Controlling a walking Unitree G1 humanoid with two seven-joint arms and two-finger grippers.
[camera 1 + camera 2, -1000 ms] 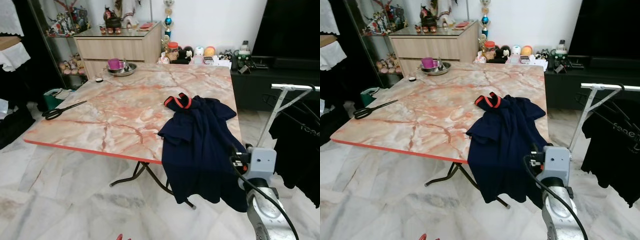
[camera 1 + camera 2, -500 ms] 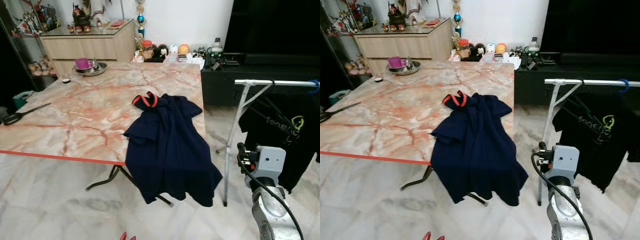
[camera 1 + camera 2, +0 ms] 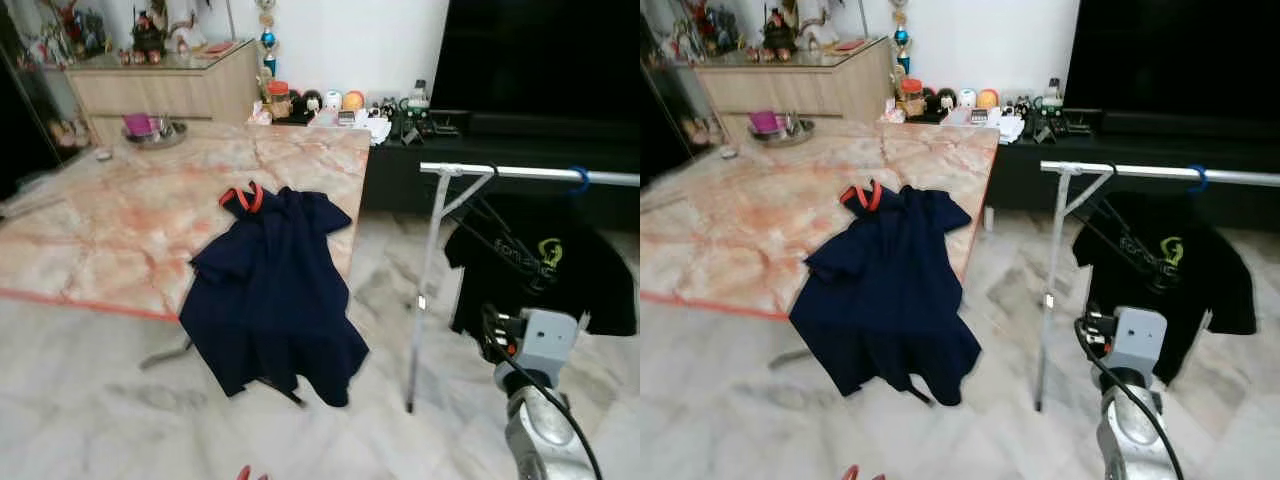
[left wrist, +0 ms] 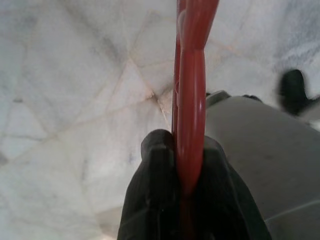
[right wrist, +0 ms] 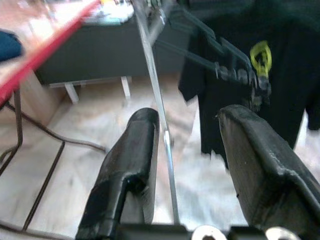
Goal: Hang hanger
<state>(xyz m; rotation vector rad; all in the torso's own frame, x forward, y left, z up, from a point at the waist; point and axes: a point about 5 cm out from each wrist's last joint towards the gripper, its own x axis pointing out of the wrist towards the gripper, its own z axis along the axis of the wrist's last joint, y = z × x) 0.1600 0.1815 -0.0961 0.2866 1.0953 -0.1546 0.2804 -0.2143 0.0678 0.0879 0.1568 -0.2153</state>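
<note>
One red hanger (image 4: pixel 191 100) sits pinched in the left hand (image 4: pixel 186 150), low at the frame's bottom edge; a thin grip could let it twist or slip before reaching the drying rack rail (image 3: pixel 530 174) at right. Right hand (image 5: pixel 190 165) gapes wide, empty. Apparently the black T-shirt (image 3: pixel 545 270) crowds the rail; the navy shirt (image 3: pixel 270 290) drapes off the worktop (image 3: pixel 90 230) at centre left.

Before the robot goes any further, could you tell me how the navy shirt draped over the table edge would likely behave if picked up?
The navy shirt would probably be floppy: it folds over the table edge and hangs in loose creases. It looks light for its size, being thin cloth. Roughly half hangs off the edge, so a small tug might slide it to the floor.
</note>
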